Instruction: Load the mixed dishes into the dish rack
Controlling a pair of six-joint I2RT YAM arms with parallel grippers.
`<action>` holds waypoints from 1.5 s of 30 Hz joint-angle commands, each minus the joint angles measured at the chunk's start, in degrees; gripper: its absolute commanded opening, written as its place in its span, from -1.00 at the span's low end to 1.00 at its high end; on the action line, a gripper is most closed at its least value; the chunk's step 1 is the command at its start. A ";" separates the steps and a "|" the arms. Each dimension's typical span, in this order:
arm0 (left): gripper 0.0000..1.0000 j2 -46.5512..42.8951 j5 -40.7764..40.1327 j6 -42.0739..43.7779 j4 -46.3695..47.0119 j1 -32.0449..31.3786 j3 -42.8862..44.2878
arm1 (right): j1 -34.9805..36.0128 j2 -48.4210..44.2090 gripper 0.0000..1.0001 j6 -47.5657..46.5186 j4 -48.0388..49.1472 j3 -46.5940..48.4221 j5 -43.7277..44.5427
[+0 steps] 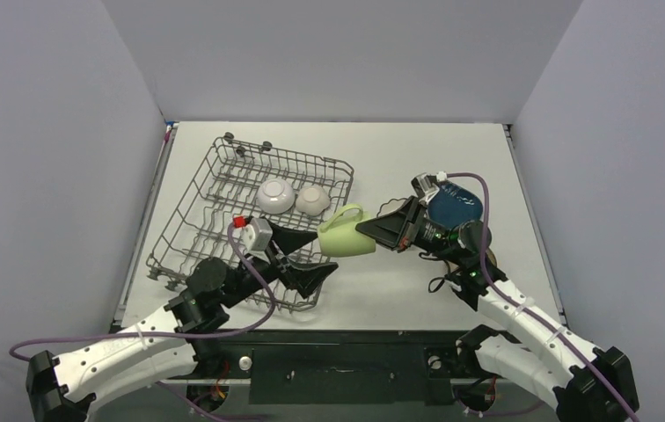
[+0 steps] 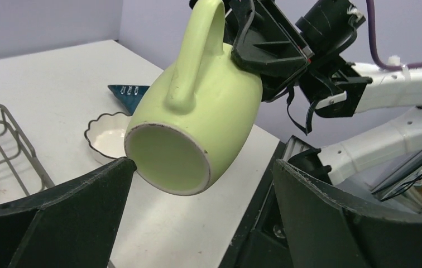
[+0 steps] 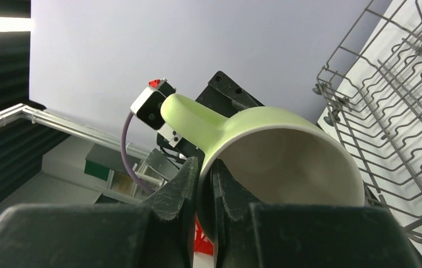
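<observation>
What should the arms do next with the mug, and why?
Probably ease the open left gripper forward and close it on the mug: the right gripper pinches its rim, and its base faces the left gripper's gap, just off the rack.

A light green mug [image 2: 209, 106] hangs tilted in the air, its base turned toward the camera and its handle uppermost. The right gripper [image 2: 253, 47] is clamped on the mug's far end, with its white arm reaching off to the right. The left gripper [image 2: 203, 164] is spread wide below, and the mug's base sits between its two fingers, close to the left one. On the white tabletop [image 2: 58, 72] behind stand a white scalloped bowl [image 2: 107, 138] and, just beyond it, a dark blue dish [image 2: 126, 92] partly hidden by the mug. A corner of the wire dish rack [image 2: 9, 131] shows at the left edge.
</observation>
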 commanded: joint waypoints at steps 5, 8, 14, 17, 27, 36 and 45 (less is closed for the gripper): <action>0.93 -2.87 -0.56 14.55 3.55 -0.81 -1.76 | 6.02 0.12 -1.00 -0.14 8.78 5.16 -5.12; 0.93 -3.59 3.06 13.75 4.87 -0.81 -2.63 | 6.83 -0.54 -1.00 -0.91 8.36 5.71 -5.78; 0.93 -5.14 4.04 13.67 3.59 -0.81 -2.13 | 7.78 -2.00 -1.00 -4.31 1.91 6.73 -6.25; 0.93 -8.32 -1.04 13.71 2.91 -0.82 -2.63 | 7.78 -3.84 -1.00 -11.32 -7.41 7.62 -4.92; 0.93 -11.75 -0.11 15.78 -4.73 -0.82 -2.20 | 7.71 -3.84 -1.00 -9.07 -3.77 7.00 -5.15; 0.93 -8.74 13.56 14.54 3.69 -0.82 -2.81 | 9.55 -0.68 -1.00 -2.89 5.82 5.86 -5.89; 0.93 -6.00 14.31 13.04 9.40 -0.81 -3.55 | 11.33 1.38 -1.00 -1.10 10.23 5.97 -5.06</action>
